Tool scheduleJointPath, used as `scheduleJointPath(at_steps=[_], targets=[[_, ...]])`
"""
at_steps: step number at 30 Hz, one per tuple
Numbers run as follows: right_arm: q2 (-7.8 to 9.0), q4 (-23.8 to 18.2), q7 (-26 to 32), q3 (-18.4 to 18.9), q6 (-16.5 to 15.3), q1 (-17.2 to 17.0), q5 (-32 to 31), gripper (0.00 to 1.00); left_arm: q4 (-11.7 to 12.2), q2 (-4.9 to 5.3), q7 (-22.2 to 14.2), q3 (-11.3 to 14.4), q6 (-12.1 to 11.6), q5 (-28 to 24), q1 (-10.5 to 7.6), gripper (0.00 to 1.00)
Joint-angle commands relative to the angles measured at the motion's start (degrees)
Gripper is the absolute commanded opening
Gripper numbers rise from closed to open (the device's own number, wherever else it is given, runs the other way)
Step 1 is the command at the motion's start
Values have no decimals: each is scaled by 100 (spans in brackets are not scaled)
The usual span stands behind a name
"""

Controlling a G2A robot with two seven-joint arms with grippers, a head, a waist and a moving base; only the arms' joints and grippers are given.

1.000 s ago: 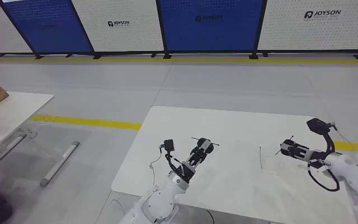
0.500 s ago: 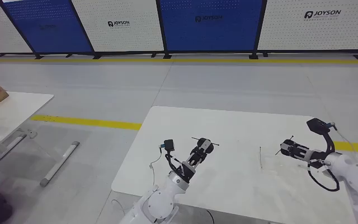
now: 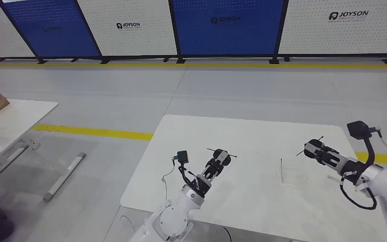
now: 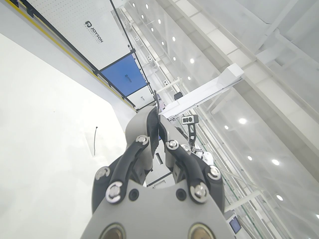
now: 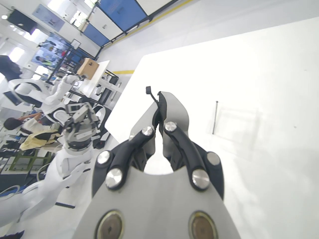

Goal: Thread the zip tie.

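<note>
The left claw [image 3: 220,156] hangs over the near-left part of the white bench [image 3: 254,130]. Its fingers are pressed together on a thin black zip tie [image 3: 232,155], which lies crosswise in the grip and sticks out on both sides. The left wrist view shows a short length of the strap poking past the fingertips.

The right claw [image 3: 310,148] is near the bench's right edge. It is also clamped tight, on a second zip tie [image 5: 149,91], whose small square head juts just beyond the pads. In the top view this strap runs at a slant through the grip.

A loose zip tie [image 3: 282,170] lies straight and flat on the bench between the two claws, nearer the right one and touching neither.
</note>
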Motion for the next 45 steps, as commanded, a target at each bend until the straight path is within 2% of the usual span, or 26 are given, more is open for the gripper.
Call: scheduleJointPath(at_steps=[1, 11, 13, 16, 18, 22, 23, 32, 37, 41, 43, 45], targets=[[-12, -78, -20, -184, 85, 43, -86, 0, 0, 0, 0, 0, 0, 0, 0, 0], [-12, -78, -20, -184, 85, 43, -86, 0, 12, -1, 13, 3, 23, 39, -19, 0], [-12, -78, -20, -184, 85, 43, -86, 0, 110, -26, 154, 119, 158, 343, -165, 0], [-12, -78, -20, -184, 85, 43, -86, 0, 327, -94, 561, 388, 342, 814, -417, 0], [-12, -78, -20, -184, 85, 43, -86, 0, 591, -163, 974, 618, 512, 1221, -649, 0], [-12, -78, -20, -184, 85, 43, -86, 0, 1163, -323, 1765, 1014, 791, 1592, -1086, 0], [-12, -78, -20, -184, 85, 43, -86, 0, 1239, -349, 1868, 1071, 817, 1595, -1135, 0], [-12, -78, -20, -184, 85, 43, -86, 0, 1239, -349, 1868, 1071, 817, 1595, -1135, 0], [-106, -278, -1001, -505, -80, -150, 161, 0, 1239, -349, 1868, 1071, 817, 1595, -1135, 0], [-216, -323, -2016, -1098, -110, -171, -183, 0, 1239, -349, 1868, 1071, 817, 1595, -1135, 0], [-278, -198, -2562, -1434, 44, -94, -605, 0, 1239, -349, 1868, 1071, 817, 1595, -1135, 0], [-303, -149, -2710, -1569, 102, -64, -684, 0, 1239, -349, 1868, 1071, 817, 1595, -1135, 0]])
